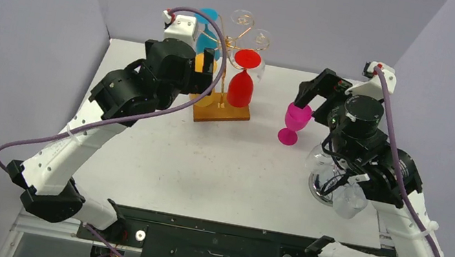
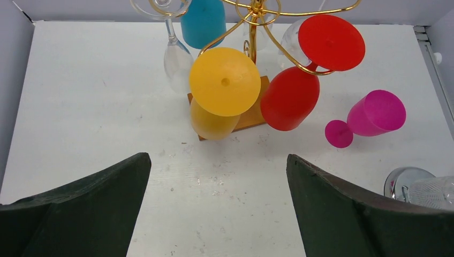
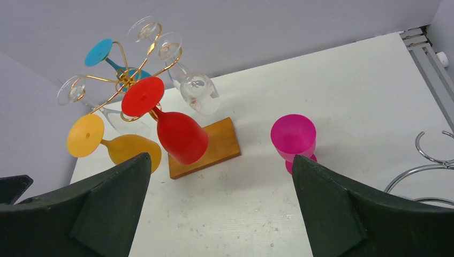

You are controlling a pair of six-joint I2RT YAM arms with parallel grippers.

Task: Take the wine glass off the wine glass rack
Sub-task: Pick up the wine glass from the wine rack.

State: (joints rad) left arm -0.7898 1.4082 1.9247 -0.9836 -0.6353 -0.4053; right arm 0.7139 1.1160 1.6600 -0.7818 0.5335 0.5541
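The gold wire wine glass rack [image 1: 227, 65] stands on its brown wooden base [image 1: 222, 111] at the back middle. Hanging upside down from it are a red glass [image 1: 240, 87], a blue glass [image 1: 208, 24], a yellow glass [image 2: 225, 81] and clear glasses [image 1: 259, 40]. A magenta glass [image 1: 296, 118] stands upright on the table right of the rack. My left gripper [image 1: 209, 75] is open and empty just left of the rack, facing the yellow glass. My right gripper [image 1: 311, 93] is open and empty just above and right of the magenta glass [image 3: 293, 136].
A chrome wire stand with a round silver base [image 1: 325, 187] holding a clear glass [image 1: 349, 201] stands at the right, under my right arm. Grey walls close in the back and both sides. The rack base also shows in the right wrist view [image 3: 214, 150].
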